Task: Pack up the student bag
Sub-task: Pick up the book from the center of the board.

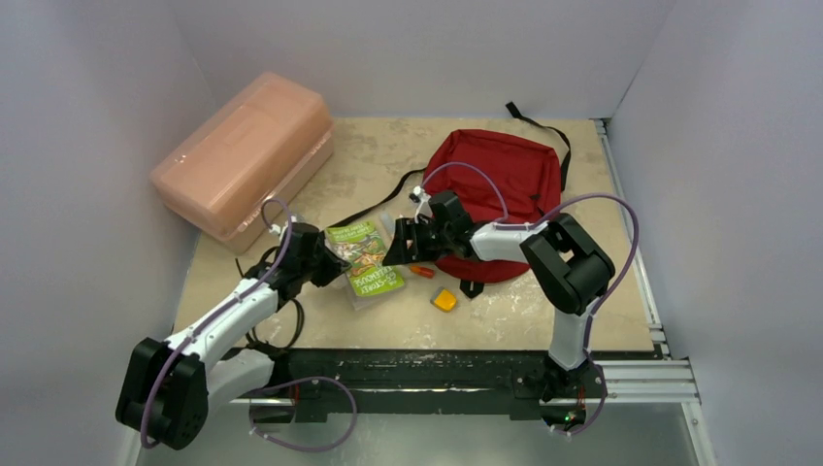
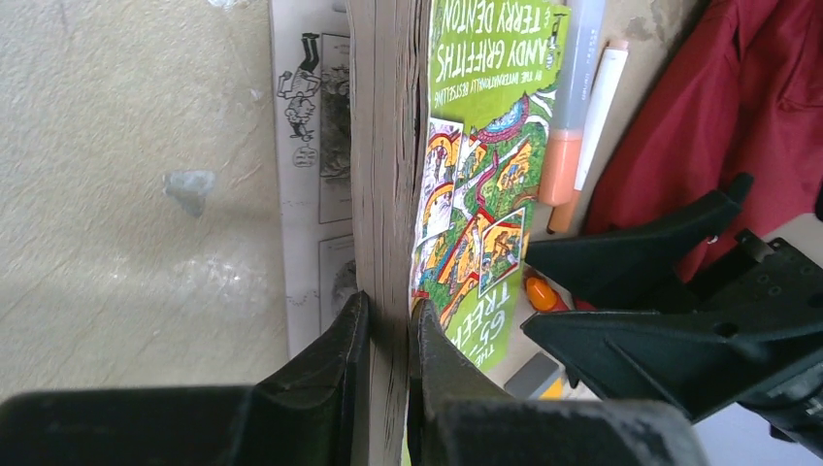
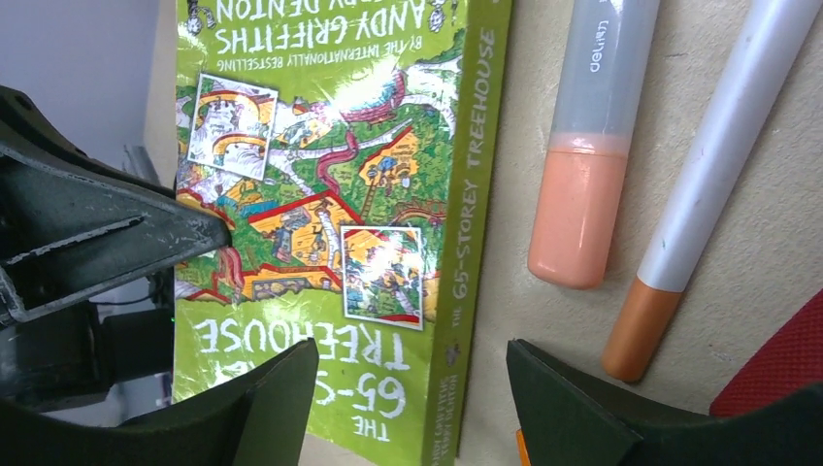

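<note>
— Where's the bag (image 1: 500, 184)?

— It lies flat on the far right part of the surface (image 1: 388, 146). One black strap (image 1: 374, 206) trails left towards the book. My right arm reaches across the bag's near edge.

— And your hands?

— My left hand (image 2: 388, 325) is clamped on the book (image 2: 485, 194), one finger on each side of the page block at its near end. My right hand (image 3: 412, 374) is spread wide and holds nothing. Its fingers stand either side of the book's spine, and I can't tell if they touch it.

— What lies around them?

— Two pens lie just beside the spine, between book and bag: a highlighter (image 3: 587, 165) with an orange end and a white pen (image 3: 699, 194) with an orange tip. A small orange block (image 1: 445, 300) sits near the bag's front. A pink box (image 1: 243, 160) stands at the far left, well apart from the bag.
</note>
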`<state>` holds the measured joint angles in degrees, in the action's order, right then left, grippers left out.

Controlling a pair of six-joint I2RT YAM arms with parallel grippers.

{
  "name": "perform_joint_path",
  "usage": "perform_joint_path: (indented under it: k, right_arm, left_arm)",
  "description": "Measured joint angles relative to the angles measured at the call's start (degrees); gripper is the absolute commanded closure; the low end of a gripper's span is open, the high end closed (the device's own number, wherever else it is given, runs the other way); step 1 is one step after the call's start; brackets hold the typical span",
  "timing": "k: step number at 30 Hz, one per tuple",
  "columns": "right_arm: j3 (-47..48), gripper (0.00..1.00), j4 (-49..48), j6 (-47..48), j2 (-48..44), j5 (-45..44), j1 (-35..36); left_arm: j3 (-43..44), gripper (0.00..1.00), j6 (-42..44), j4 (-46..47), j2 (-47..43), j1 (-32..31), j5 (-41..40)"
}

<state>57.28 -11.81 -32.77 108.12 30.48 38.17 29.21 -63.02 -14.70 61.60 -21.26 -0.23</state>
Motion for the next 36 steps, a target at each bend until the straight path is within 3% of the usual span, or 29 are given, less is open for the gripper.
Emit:
perform_joint_path:
  k: [4,9,16,21,27,30,32,33,36]
  right_arm:
    - [-1.38,0.11,-2.82,-2.4,0.0,2.54,-0.59]
    - [-2.45,0.07,-4.31,-6.51,0.0,5.14,-0.63]
    - [-2.49,0.09,-8.94,-15.34,0.13,9.77,-1.29]
    - [-4.17,0.17,-23.17,-26.29,2.08,14.21,-1.53]
    - [-7.15,0.47,-42.12,-41.03,7.91,15.67,-1.49]
    - [-8.46,0.76,-47.45,-44.85,8.94,15.54,-1.49]
    - [-8.83,0.98,-48.63,-45.44,8.74,15.56,-1.55]
    - [-8.83,1.0,-48.46,-45.51,8.57,15.37,-1.55]
    - [-8.59,1.0,-45.24,-43.36,6.91,15.54,-1.46]
  left_arm:
    - [0.0,1.0,-1.49,-3.1,-4.15,0.87,0.04]
    - [0.0,1.0,-2.99,-4.37,-8.44,2.4,0.55]
    - [-0.09,1.0,-4.09,-3.96,-11.61,2.91,2.38]
    - [-2.01,1.0,-5.53,-1.29,-11.78,3.21,4.46]
    - [-4.5,1.0,-6.6,0.94,-12.52,3.63,4.98]
    - [-4.59,1.0,-6.25,1.29,-12.72,3.67,5.16]
    - [-4.59,0.75,-5.25,1.36,-13.05,3.76,5.27]
    - [-4.57,0.63,-4.72,1.27,-13.29,3.78,5.4]
    - [-3.87,0.44,-2.36,-1.46,-13.86,3.76,5.14]
